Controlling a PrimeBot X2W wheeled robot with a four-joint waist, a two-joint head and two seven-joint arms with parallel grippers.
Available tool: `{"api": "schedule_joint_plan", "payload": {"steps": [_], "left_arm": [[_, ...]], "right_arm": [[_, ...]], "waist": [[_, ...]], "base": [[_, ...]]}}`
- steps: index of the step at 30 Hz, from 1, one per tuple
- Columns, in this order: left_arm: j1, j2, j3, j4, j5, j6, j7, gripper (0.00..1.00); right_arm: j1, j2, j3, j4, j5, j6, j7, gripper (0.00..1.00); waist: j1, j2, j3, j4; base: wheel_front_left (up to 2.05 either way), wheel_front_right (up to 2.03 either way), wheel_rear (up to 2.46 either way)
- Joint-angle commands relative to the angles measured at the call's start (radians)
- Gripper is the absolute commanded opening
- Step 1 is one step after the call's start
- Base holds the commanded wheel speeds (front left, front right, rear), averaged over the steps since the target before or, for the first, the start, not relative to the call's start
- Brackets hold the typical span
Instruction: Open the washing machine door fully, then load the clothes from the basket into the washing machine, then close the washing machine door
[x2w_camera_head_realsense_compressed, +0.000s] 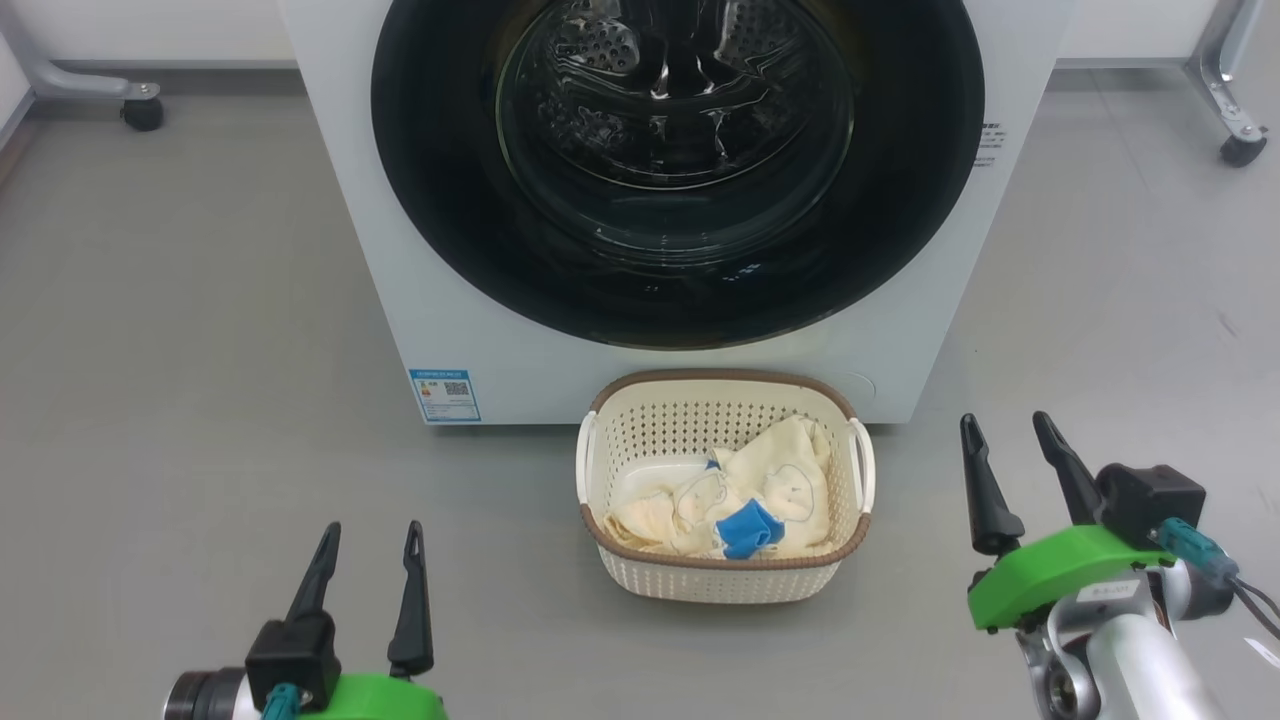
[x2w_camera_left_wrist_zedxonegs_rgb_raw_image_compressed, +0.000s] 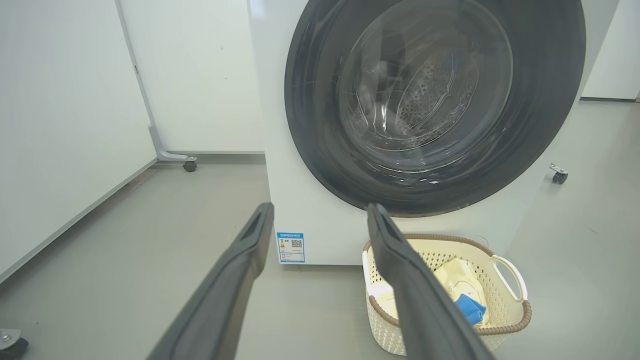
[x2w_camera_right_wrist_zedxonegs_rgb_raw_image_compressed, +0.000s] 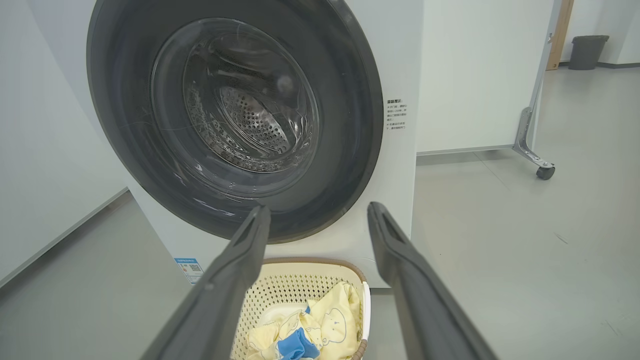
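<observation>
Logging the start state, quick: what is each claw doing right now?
Left claw: open, holding nothing.
Right claw: open, holding nothing.

We can make out no words anywhere. On the washing machine (x2w_camera_head_realsense_compressed: 350, 230) we see a blue label sticker (x2w_camera_head_realsense_compressed: 445, 395) at the lower left of its front, with a QR code (x2w_camera_head_realsense_compressed: 457, 388) and print too small for us to read. A block of small dark print (x2w_camera_right_wrist_zedxonegs_rgb_raw_image_compressed: 394, 114) stands on the white front just beside the washing machine door (x2w_camera_right_wrist_zedxonegs_rgb_raw_image_compressed: 350, 150), and we cannot read that either
</observation>
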Motion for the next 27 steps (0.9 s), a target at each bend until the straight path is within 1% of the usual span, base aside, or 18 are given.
{"api": "schedule_joint_plan", "payload": {"steps": [1,27], "left_arm": [[-0.049,0.003,0.032,-0.026,-0.006,0.005,-0.014,1.0],[-0.052,0.003,0.031,-0.006,-0.026,0.009,-0.014,1.0]], "right_arm": [[-0.055,-0.01,0.022,-0.029,-0.001,-0.003,-0.011,1.0],[-0.056,-0.01,0.023,-0.028,-0.004,-0.003,-0.003,1.0]], "waist": [[0.0,0.0,0.001,0.0],[0.0,0.0,-0.001,0.003]], "base": [[0.0,0.0,0.0],[0.0,0.0,0.0]]}}
